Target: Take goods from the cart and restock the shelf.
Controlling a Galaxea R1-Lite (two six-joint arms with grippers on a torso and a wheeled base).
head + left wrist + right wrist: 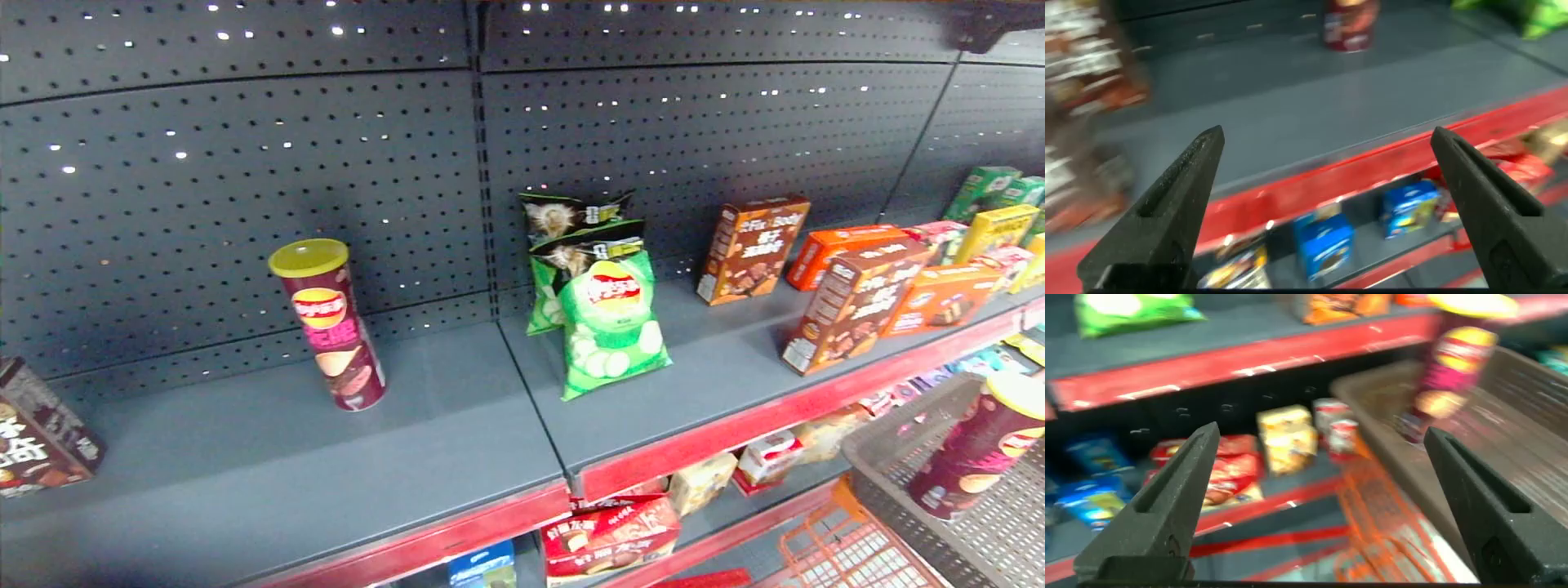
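Note:
A maroon chip can with a yellow lid (331, 322) stands upright on the grey shelf (343, 441); its base (1350, 23) appears in the left wrist view. A second such can (980, 447) stands in the grey cart basket (898, 457) at the lower right, and the same can (1454, 367) appears in the right wrist view. My left gripper (1327, 216) is open in front of the shelf's red edge (1372, 167), holding nothing. My right gripper (1323, 510) is open too, short of the basket (1527, 457).
Green chip bags (600, 306) lean mid-shelf. Brown and orange boxes (857, 286) fill the shelf's right side, and a dark box (37, 433) sits far left. Bare shelf lies between the can and the bags. Lower shelves hold packaged goods (612, 535). An orange cart frame (841, 547) is below.

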